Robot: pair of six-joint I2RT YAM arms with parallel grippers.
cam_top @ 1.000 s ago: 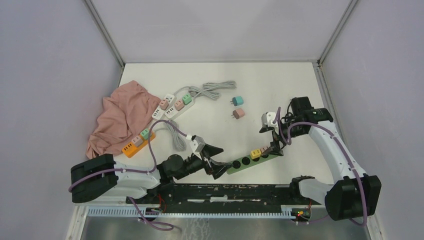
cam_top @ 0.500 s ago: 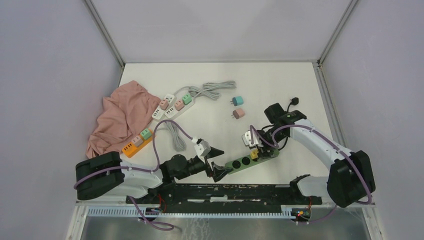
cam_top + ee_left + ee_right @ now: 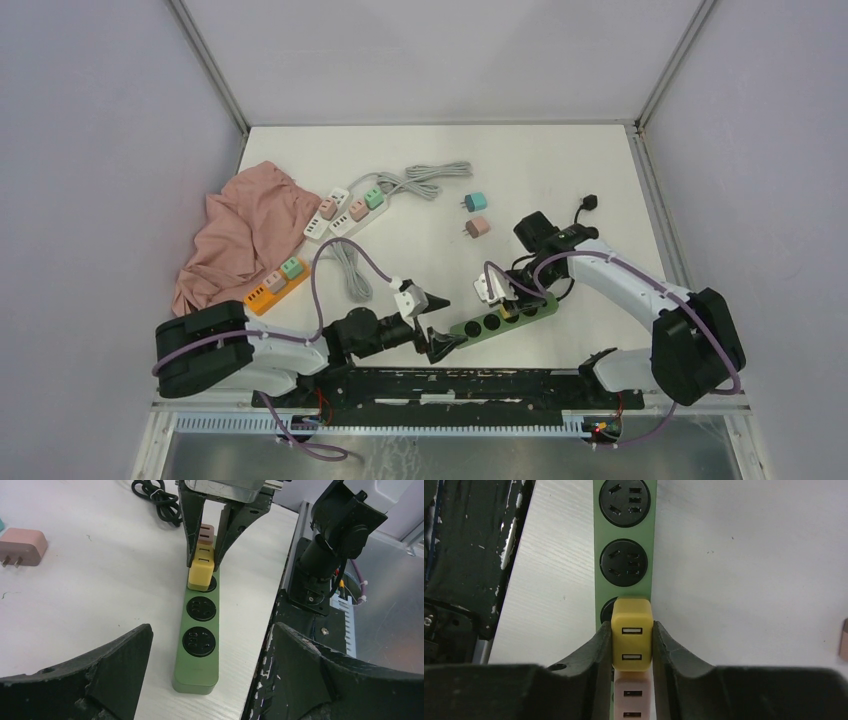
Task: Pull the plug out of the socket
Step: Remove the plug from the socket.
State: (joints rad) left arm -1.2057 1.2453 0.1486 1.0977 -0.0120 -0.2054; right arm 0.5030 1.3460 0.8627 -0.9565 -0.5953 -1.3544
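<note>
Along the table's near edge: green plastic power strip lies angled by the black base rail; white tabletop spreads beyond.
Plug: we see the yellow cube plug seated in the strip, right gripper clamped on both its sides.
Left: left gripper gaping, holding nothing, flanking the strip's near end.
Sockets: pink cube plug just behind the yellow.

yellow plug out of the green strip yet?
No, the yellow plug sits plugged into the green strip, pinched by the right end effector.
</note>
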